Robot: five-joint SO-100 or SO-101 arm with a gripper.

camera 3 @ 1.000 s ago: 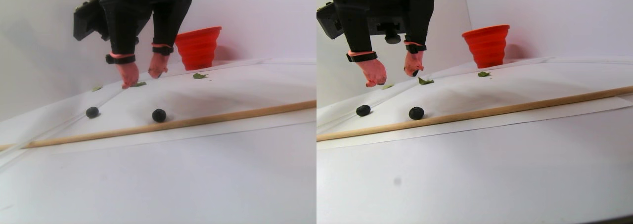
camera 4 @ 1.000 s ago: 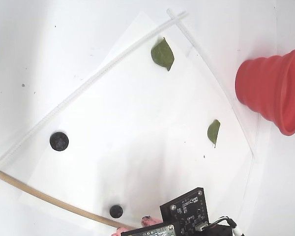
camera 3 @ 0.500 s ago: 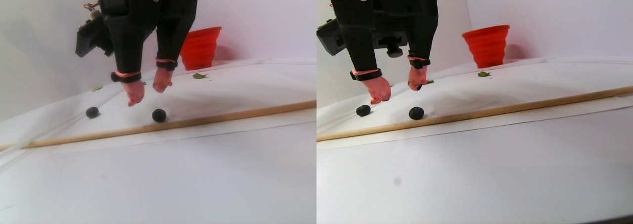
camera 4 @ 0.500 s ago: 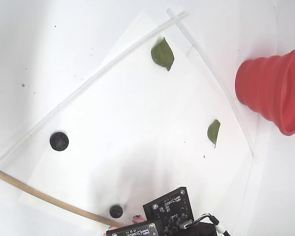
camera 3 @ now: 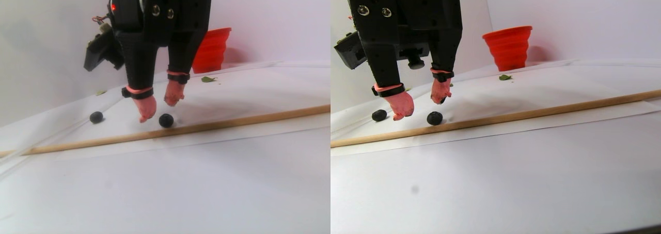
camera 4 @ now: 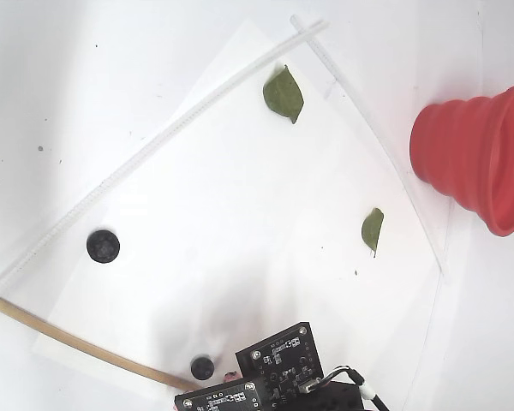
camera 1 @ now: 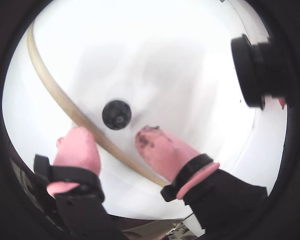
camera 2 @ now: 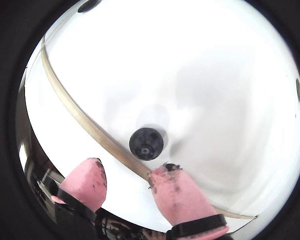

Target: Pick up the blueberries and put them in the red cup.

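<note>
2 green leaves (camera 4: 283, 93) (camera 4: 373, 229), wooden stick (camera 4: 77, 347), white paper sheet (camera 4: 240, 214).

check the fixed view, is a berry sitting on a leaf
No, both berries lie on bare white paper, well apart from the two leaves.

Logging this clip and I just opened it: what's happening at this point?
The arm's gripper, its pink-tipped fingers spread open, hangs just above a blueberry that lies against a wooden stick on the white table. Nothing is gripped yet. A second blueberry sits apart by the white strip. The red cup stands far off near the wall; two green leaves lie between.
</note>
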